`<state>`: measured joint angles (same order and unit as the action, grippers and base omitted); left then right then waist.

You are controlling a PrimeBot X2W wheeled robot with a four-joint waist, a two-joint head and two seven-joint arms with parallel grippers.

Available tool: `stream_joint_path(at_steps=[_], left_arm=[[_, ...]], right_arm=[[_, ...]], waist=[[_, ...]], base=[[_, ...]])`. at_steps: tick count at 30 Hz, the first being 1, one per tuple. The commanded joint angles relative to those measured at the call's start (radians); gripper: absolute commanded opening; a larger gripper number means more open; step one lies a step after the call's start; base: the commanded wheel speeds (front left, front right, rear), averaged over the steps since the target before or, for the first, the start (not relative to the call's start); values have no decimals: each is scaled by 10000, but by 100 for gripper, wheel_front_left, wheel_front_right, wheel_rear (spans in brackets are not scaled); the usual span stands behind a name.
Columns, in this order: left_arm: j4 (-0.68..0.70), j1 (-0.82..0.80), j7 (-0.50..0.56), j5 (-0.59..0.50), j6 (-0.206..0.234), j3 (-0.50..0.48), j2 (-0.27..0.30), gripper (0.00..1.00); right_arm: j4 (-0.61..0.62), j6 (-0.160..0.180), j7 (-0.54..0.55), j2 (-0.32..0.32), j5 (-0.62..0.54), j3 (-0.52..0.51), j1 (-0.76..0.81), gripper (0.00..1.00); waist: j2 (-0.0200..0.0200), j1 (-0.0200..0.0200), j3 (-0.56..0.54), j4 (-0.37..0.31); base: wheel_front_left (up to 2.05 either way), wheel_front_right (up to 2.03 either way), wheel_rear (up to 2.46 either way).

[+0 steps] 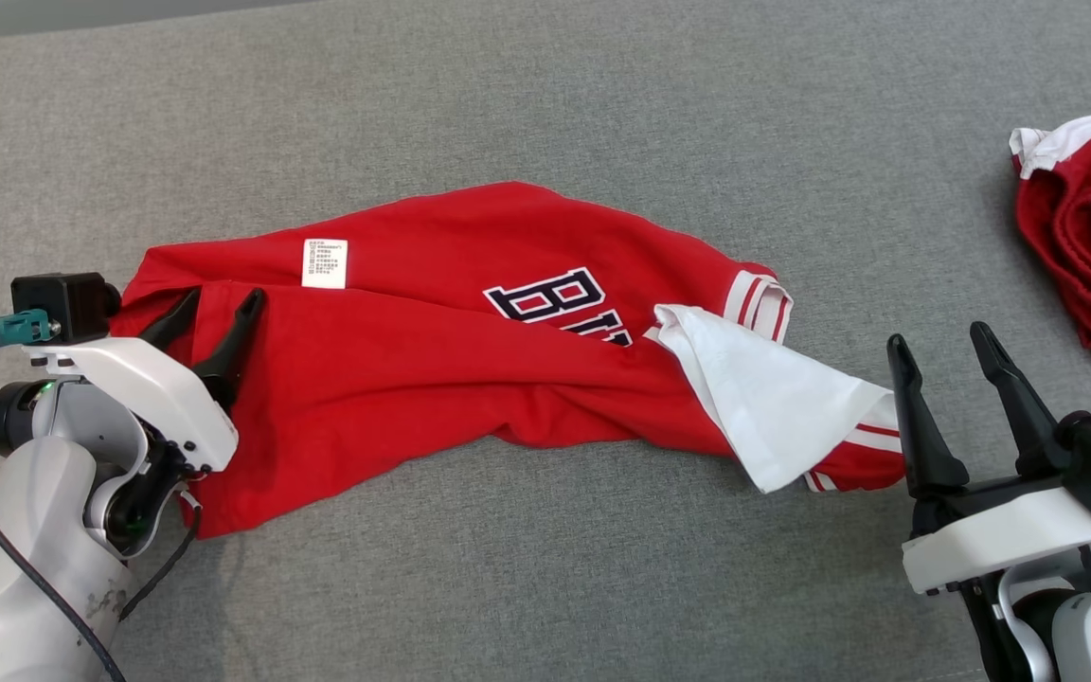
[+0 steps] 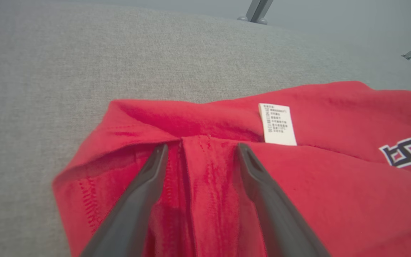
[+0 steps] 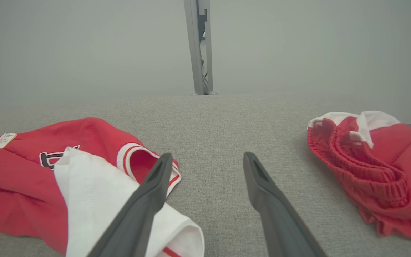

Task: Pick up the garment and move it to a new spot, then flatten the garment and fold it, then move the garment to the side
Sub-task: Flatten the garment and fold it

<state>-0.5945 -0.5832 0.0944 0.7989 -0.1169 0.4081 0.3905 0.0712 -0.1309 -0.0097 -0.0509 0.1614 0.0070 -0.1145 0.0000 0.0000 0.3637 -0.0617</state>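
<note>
Nearest the robot, the left gripper [image 1: 221,303] is resting released, its two long dark fingers spread wide over the left end of the crumpled red cotton T-shirt [image 1: 432,379]. In the left wrist view the left gripper [image 2: 202,147] is straddling a stitched ridge of the T-shirt [image 2: 334,178], with nothing pinched between the fingers. Whether the tips are pressing on the cloth cannot be told. At the lower right, the right gripper [image 1: 939,337] is also standing released and empty, hovering over the grey woven fabric surface [image 1: 545,114] just beside the shirt's right end. In the right wrist view the right gripper [image 3: 208,156] is framing bare grey cloth, its left finger crossing in front of the white turned-out sleeve panel [image 3: 91,192].

The T-shirt is lying stretched sideways across the middle of the surface, rumpled and partly doubled over. Its white sleeve panel [image 1: 773,403] is spilling out at the right end, next to a red-and-white striped cuff [image 1: 759,303]. Navy block letters edged in white [image 1: 569,303] are showing near the middle, partly tucked under a fold. A small white printed care label [image 1: 325,262] is sitting toward the left end, just beyond the left fingers.

Farther off at the right edge, well apart from the shirt, a second bunched red-and-white garment [image 1: 1090,256] is lying in a heap. Beyond the surface, a grey metal post [image 3: 198,46] is rising against a pale wall.
</note>
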Motion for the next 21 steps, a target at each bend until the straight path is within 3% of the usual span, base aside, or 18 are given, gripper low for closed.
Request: stream_joint_path(at_steps=[1, 2, 3, 4, 10, 21], left_arm=[[49, -126, -87, -79, -36, 52, 56, 70], [95, -116, -136, -137, -49, 99, 99, 32], [151, -95, -186, -179, -44, 140, 135, 7], [213, -66, -245, -262, -33, 176, 176, 0], [977, 286, -485, -590, 238, 354, 330, 0], [2857, 1220, -354, -729, 896, 455, 572, 0]], right_arm=[[-47, 5, -57, -16, 74, -12, -157, 100], [-54, 5, -62, -18, 76, -9, -167, 100], [-69, 5, -69, -16, 95, 1, -169, 100], [-81, 6, -66, -17, 112, 10, -169, 100], [-139, 5, 76, -63, -110, 267, -147, 100], [-280, 6, 685, -666, -541, 2249, 537, 100]], waist=[[0, 0, -9, 30], [0, 0, -14, 45], [0, 0, -29, 58], [0, 0, -41, 69], [0, 0, -136, 191], [0, 0, -166, 449]], base=[[0, 0, 0], [0, 0, 0], [0, 0, 0], [0, 0, 0], [0, 0, 0], [0, 0, 0]])
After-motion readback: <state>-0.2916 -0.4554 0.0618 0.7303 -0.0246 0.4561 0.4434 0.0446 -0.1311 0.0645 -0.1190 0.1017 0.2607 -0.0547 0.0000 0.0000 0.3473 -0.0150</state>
